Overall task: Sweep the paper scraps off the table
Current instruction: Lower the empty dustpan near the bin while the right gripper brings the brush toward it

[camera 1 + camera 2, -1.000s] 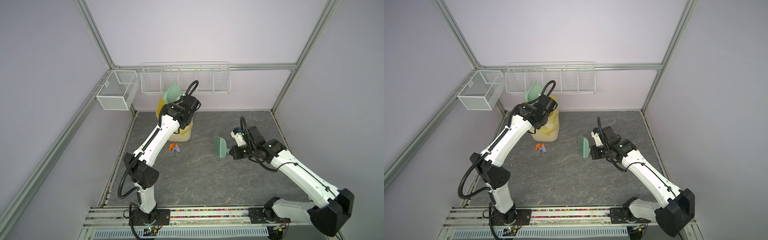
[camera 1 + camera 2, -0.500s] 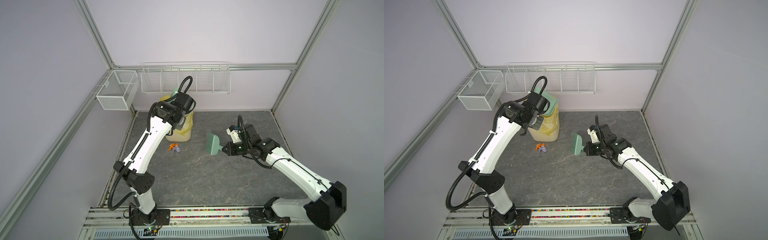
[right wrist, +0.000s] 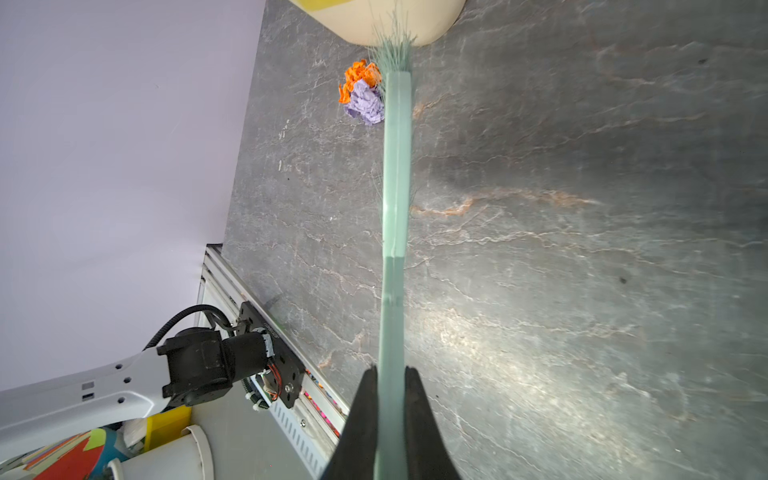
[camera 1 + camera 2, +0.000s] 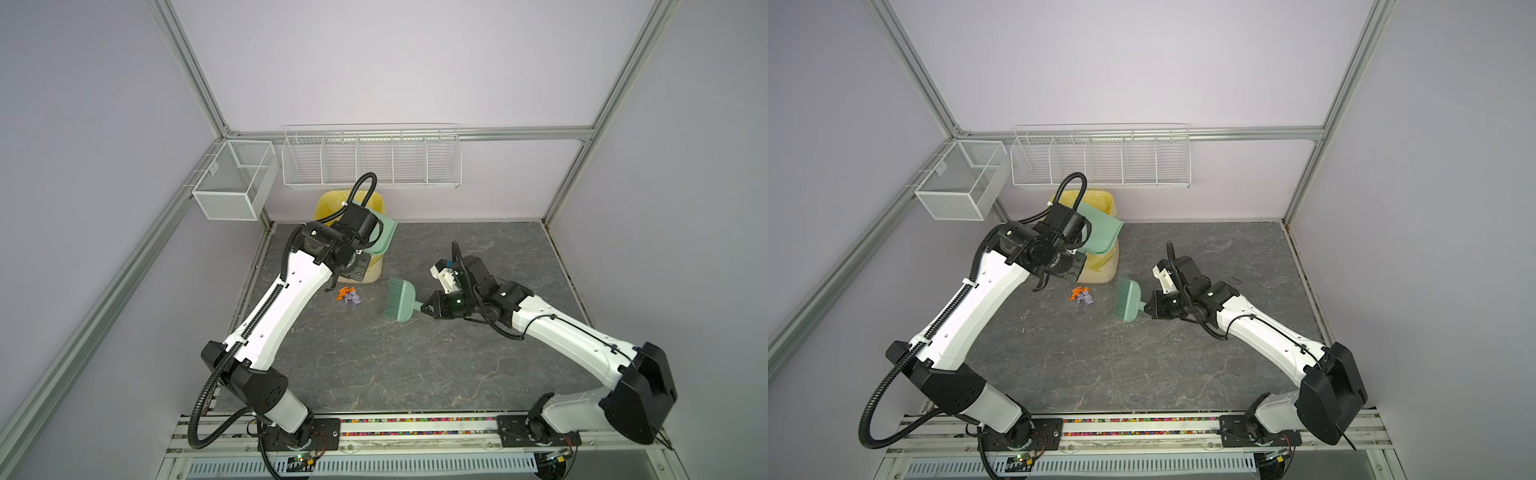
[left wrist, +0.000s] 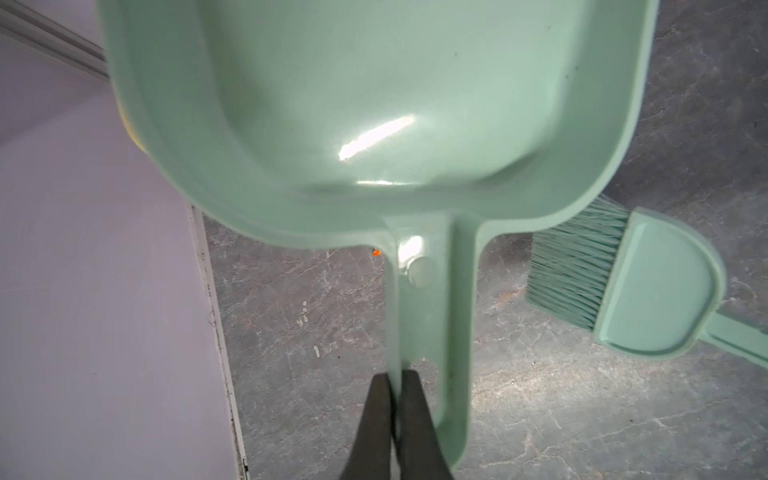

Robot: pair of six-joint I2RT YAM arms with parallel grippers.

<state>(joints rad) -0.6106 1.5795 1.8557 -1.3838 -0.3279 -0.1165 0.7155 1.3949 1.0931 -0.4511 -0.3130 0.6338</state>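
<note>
Gripping tight: right gripper [image 3: 390, 376] clamps the brush [image 3: 395, 166] handle, left gripper [image 5: 395, 378] clamps the dustpan [image 5: 374, 104] handle

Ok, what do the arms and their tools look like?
The left arm and right arm have white shells and black joints. A black ribbed hose loops beside the left one. The left tool and right tool end in dark, tapering wedges.

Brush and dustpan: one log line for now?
left end effector: shut on dustpan | right end effector: shut on brush | paper scraps: on table
</note>
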